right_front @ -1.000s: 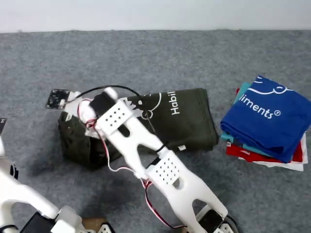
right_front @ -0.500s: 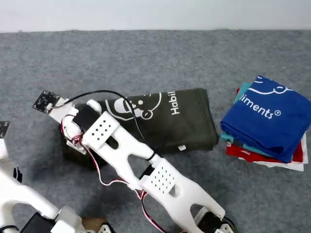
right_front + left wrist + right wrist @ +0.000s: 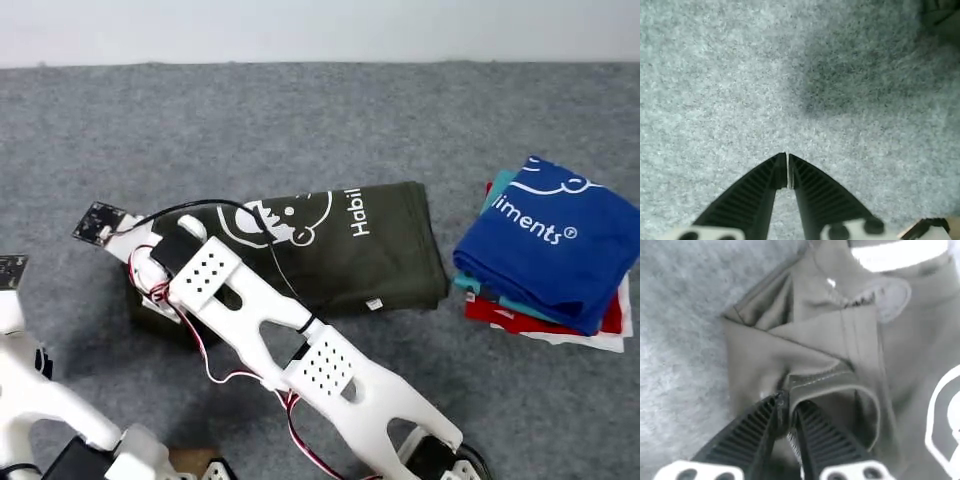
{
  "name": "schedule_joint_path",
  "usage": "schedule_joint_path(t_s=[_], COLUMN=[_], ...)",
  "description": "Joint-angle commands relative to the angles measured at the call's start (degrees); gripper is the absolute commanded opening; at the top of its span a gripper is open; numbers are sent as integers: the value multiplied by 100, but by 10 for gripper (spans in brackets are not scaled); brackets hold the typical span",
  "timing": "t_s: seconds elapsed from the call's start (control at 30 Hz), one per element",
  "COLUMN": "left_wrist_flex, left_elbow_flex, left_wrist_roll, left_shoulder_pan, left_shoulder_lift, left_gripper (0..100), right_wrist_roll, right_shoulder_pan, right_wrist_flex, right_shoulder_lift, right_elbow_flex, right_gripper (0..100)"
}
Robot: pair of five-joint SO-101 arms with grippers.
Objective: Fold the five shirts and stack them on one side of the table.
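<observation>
grey carpet [image 3: 300, 110] carries the olive shirt [image 3: 350, 250] mid-table, long axis toward the stack [image 3: 545, 255] on the right. right claw [image 3: 786, 407] is clamped on its far-left end; left claw [image 3: 788, 161], pinched together, hangs over carpet.

Your right hand [image 3: 786, 404] is clamped on a fold of the olive shirt [image 3: 850, 345], with grey worktop [image 3: 680, 315] just beside it.

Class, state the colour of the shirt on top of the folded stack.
The top shirt is blue with white print; the high view shows it best.
</observation>
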Motion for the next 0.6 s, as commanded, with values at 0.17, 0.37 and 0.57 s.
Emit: schedule_joint_path(t_s=[0.17,0.37,0.57], left_wrist_flex=[-105,-105,-105], left_elbow_flex=[-57,-57,-31], left_wrist_roll=[-35,-44,-44], left_shoulder_pan=[35,35,35], left_shoulder_lift=[-229,-211,-193], left_gripper=[15,15,15], right_wrist_roll=[1152,1899,2453], right_shoulder_pan=[154,444,690], right_wrist_flex=[-1103,-2018,-2853], right_shoulder_lift=[-48,-13,462], right_elbow_flex=[-88,-35,-62], right_gripper=[10,10,21])
